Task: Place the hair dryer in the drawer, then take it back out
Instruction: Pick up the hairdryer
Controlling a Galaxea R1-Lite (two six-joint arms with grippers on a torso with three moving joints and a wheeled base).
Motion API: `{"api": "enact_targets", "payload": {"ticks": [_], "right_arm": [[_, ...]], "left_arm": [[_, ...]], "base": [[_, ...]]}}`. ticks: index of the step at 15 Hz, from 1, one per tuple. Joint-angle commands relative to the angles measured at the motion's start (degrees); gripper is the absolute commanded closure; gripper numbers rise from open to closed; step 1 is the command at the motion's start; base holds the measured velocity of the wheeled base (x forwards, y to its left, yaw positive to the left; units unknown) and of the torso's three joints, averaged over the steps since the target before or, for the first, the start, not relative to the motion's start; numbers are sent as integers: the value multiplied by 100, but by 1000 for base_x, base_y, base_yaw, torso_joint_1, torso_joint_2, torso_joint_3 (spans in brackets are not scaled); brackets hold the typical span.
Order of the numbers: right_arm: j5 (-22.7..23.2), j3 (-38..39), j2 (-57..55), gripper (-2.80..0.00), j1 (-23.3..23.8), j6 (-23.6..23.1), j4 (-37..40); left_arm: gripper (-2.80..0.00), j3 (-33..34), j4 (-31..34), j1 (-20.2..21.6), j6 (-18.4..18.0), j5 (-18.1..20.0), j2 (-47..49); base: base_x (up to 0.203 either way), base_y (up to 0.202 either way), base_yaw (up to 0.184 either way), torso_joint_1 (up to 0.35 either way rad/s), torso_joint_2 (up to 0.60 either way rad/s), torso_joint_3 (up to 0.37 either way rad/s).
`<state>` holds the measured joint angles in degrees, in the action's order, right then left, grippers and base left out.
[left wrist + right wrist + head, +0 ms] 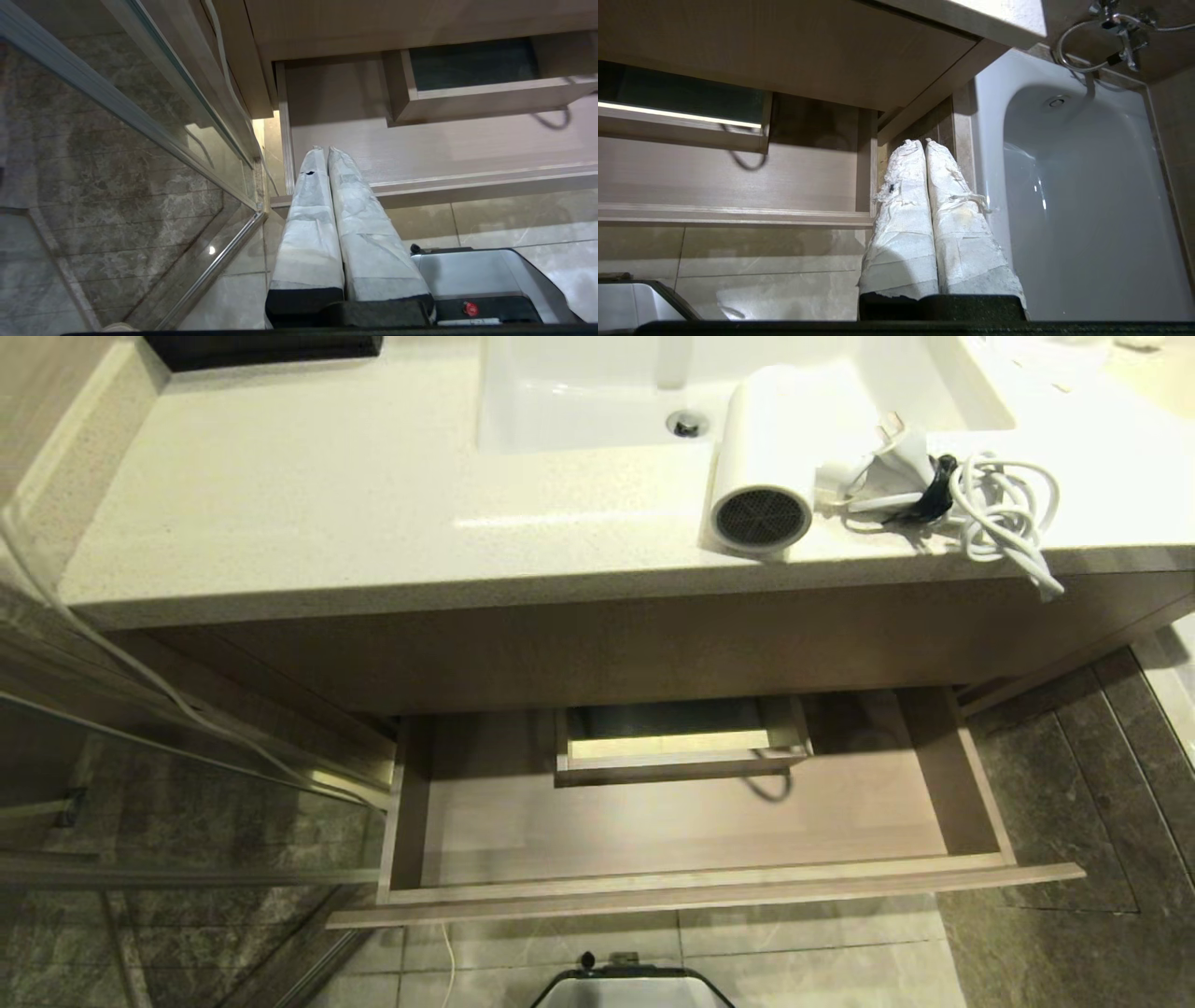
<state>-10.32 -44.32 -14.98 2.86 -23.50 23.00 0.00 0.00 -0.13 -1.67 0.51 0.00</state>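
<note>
The drawer (pixel 691 840) is pulled out below the worktop (pixel 327 495), with nothing seen inside. The left claw (pixel 325 150) is clenched, empty, near the drawer's left front corner. The hair dryer (pixel 761 467) is laid at the worktop's front edge, its cord (pixel 1004 509) overhanging. The right claw (pixel 923 143) is clenched, empty, beside the bathtub (pixel 1078 196).

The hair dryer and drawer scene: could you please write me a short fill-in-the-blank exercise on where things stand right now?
1. The hair dryer lies on the ____, beside the sink.
2. The drawer below it is pulled ____ and holds no hair dryer.
3. The left gripper has its fingers ____.
4. The cord lies coiled on the hair dryer's ____ side, in the head view.

Missing words: countertop; open; shut; right
</note>
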Motion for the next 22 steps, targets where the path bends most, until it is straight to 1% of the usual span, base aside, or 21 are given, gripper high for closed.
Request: {"api": "enact_targets", "payload": {"ticks": [1, 6, 9, 13, 19, 22], "right_arm": [[-5, -6, -2, 0, 4, -14, 10], [10, -6, 41, 0, 21, -36, 75], [4, -42, 32, 0, 21, -85, 98], [56, -24, 48, 0, 21, -190, 99], [65, -15, 48, 0, 21, -198, 117], [26, -34, -56, 0, 13, -198, 268]], "left_arm": [[0, 9, 0, -4, 0, 1, 0], [0, 3, 0, -4, 0, 1, 0], [0, 1, 0, -4, 0, 1, 0], [0, 5, 0, -1, 0, 1, 0], [0, 9, 0, -4, 0, 1, 0], [0, 1, 0, -4, 0, 1, 0]], "base": [[0, 0, 0, 287, -596, -310], [0, 0, 0, 228, -471, -246], [0, 0, 0, 31, -72, -33], [0, 0, 0, 190, -32, 151], [0, 0, 0, 313, -88, 224], [0, 0, 0, 337, -145, 186]]}}
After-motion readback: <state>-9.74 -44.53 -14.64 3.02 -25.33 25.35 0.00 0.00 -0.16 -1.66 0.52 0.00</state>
